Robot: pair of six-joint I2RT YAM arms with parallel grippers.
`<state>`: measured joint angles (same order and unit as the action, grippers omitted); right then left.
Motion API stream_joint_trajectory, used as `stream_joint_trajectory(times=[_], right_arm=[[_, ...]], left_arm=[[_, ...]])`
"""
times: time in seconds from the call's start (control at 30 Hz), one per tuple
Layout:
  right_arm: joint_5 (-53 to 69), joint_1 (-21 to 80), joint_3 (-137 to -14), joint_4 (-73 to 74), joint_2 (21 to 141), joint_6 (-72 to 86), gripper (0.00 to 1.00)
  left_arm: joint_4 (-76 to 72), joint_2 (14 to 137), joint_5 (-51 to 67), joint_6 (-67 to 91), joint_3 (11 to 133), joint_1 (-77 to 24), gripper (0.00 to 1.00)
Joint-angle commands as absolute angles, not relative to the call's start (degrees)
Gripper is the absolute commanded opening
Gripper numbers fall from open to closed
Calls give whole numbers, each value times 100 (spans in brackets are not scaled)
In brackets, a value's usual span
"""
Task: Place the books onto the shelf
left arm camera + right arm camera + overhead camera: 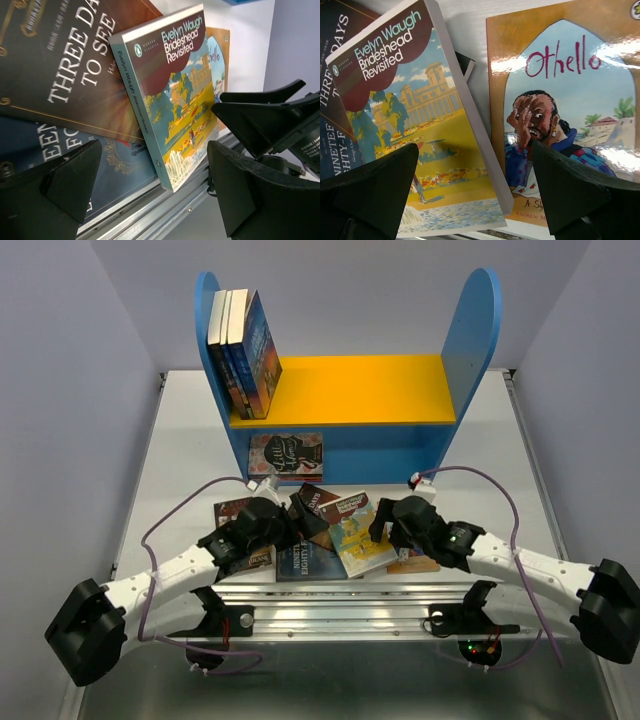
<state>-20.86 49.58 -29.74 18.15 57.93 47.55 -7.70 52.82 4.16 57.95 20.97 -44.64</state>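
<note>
First, left wrist: the left gripper (pixel 155 170) gapes empty beside Brideshead Revisited (pixel 175 100), whose raised edge looks best to pinch. Right wrist: the right gripper (pixel 472 170) hangs wide, empty, over Othello (pixel 570 100). Overhead: the shelf (pixel 470 330) holds three upright books (pixel 243 355) on its yellow board (pixel 360 390), a fourth book (pixel 286 455) in the blue compartment (pixel 390 450); loose books (pixel 315 560) lie before it.
</note>
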Motion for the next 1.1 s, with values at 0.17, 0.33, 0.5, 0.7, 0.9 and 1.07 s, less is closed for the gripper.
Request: stream_joint_trajectory(times=[0.17, 0.33, 0.5, 0.7, 0.9, 1.07], right_arm=[[-1012, 4834, -2857, 862, 6284, 4931, 100], [-616, 4720, -2716, 791, 6267, 5062, 100], [-326, 4667, -2505, 625, 6012, 5124, 100], [192, 4667, -2435, 370, 6038, 5150, 100], [755, 4667, -2399, 97, 5994, 5238, 97], [975, 4667, -2382, 70, 5871, 5273, 88]], left_arm=[[-1661, 6407, 404, 6082, 2390, -4851, 93], [-1670, 6775, 290, 6143, 2522, -4948, 84], [-1687, 6960, 193, 6231, 2593, -5018, 80], [-1679, 7058, 299, 6284, 2628, -5106, 76], [-1670, 6996, 308, 6468, 2549, -5343, 73], [-1661, 6882, 202, 6548, 2479, -5449, 70]])
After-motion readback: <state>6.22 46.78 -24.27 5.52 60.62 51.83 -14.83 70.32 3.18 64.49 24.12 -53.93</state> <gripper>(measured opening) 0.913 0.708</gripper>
